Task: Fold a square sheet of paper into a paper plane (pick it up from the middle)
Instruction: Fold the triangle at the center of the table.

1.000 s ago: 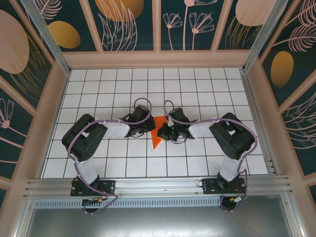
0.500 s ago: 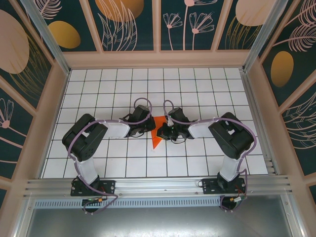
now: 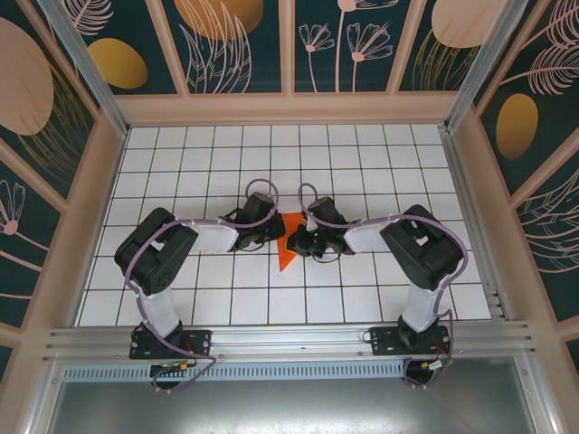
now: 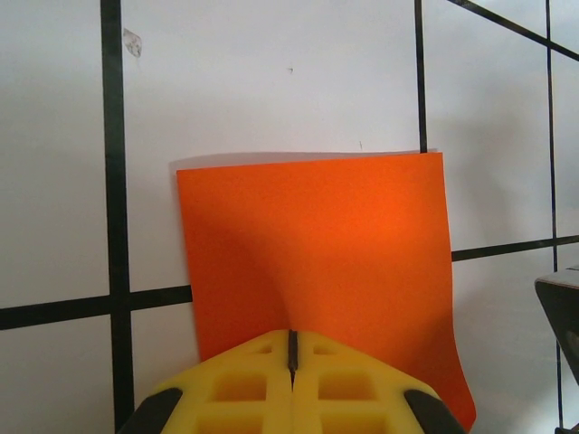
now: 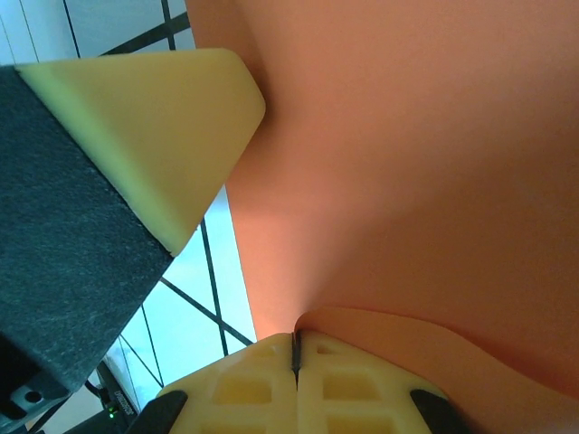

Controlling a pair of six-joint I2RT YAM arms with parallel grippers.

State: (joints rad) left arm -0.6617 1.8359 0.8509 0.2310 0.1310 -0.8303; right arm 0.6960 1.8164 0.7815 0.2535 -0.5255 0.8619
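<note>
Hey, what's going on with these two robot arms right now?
Two robot arms are working on one thin, bright orange-red sheet of paper at the middle of the white tiled table. The left hand and the right hand are each shut on it, pinching it from opposite sides.

1. No text, label, brand, number or sign can be read in any view.
</note>
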